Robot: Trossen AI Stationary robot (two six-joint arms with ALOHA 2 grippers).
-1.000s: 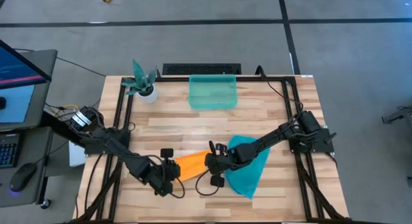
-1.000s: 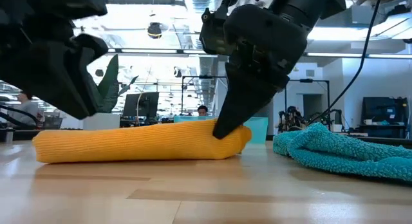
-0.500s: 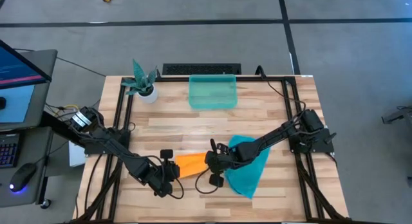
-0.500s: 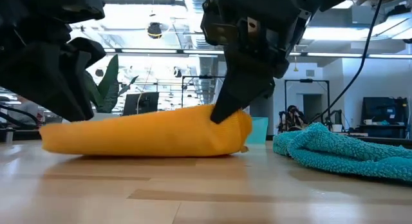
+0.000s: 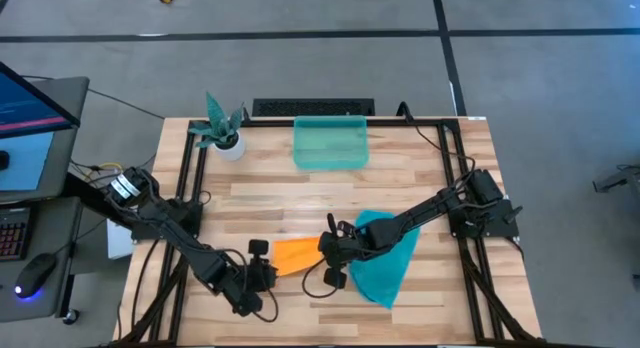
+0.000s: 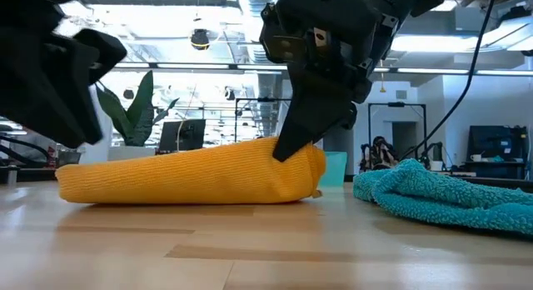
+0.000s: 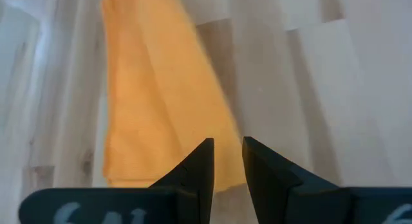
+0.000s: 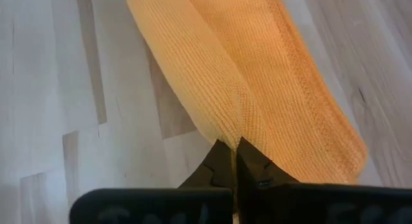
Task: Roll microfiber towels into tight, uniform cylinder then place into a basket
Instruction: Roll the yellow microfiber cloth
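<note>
1. The orange towel [image 5: 296,255] is lying near the front middle of the wooden counter [image 5: 420,168], folded into a long, flattened band running left to right.
2. The right gripper [image 8: 233,149] is sitting at the right end of the orange towel with its two fingers pressed together, pinching a fold of the cloth between them.
3. In the low view the right gripper [image 6: 293,144] is pinching the top of the towel [image 6: 187,173] near its right end, and the towel is bulging there.
4. The left gripper [image 7: 226,161] is hovering at the left end of the orange towel with its fingers a narrow gap apart; orange cloth is showing between them, and the cloth [image 7: 154,102] is stretching away just beyond the tips.
5. In the high view the left gripper [image 5: 262,273] is sitting at the front left of the towel, close to the near edge of the counter.
6. The teal-blue towel [image 5: 385,256] is lying rumpled and unrolled just right of the orange one, partly under the right arm.
7. In the low view the teal-blue towel [image 6: 441,197] is spreading as a loose heap on the right.
8. The teal-green basket [image 5: 331,144] is standing at the far middle of the counter, well apart from both towels.
9. A potted plant [image 5: 221,128] is standing at the far left corner, left of the basket.
</note>
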